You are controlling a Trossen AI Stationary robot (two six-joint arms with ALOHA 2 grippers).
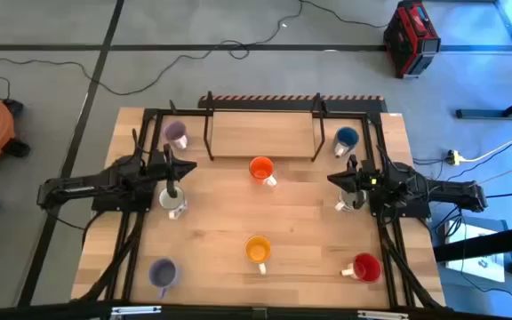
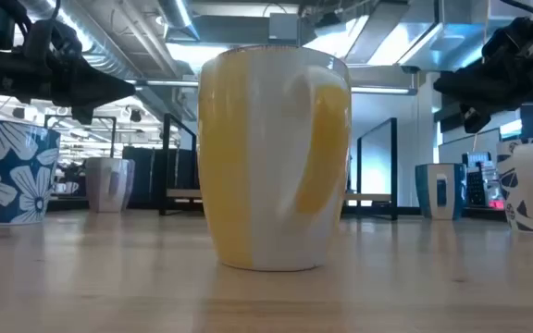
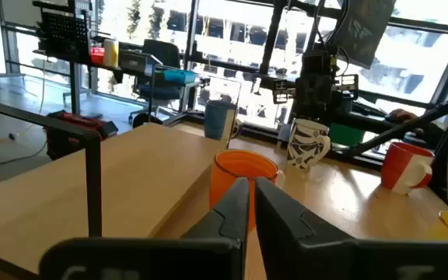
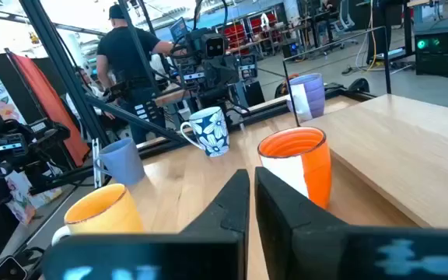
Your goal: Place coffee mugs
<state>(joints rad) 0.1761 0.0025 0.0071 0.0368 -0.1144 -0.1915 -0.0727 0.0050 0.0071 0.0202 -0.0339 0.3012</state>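
Note:
Eight mugs stand upright on the wooden table [image 1: 220, 222]. A pale purple mug [image 1: 176, 134] and a blue one [image 1: 347, 139] are at the far corners, and an orange one [image 1: 261, 169] is at far middle. A white flowered mug stands by each arm [image 1: 174, 204] [image 1: 349, 200]. An orange-yellow one [image 1: 257, 251] is at near middle. A purple one [image 1: 162, 274] and a red one [image 1: 365, 267] are at the near corners. My left gripper [image 3: 247, 198] hovers shut and empty at the left, pointing at the orange mug [image 3: 243, 173]. My right gripper [image 4: 249, 194] hovers shut and empty at the right, facing the same mug [image 4: 298, 163].
A raised wooden platform [image 1: 260, 133] in a black frame stands at the far middle. Black frame rails run along both table sides. A person [image 4: 127, 54] stands in the room beyond the table. There is open tabletop between the two orange mugs.

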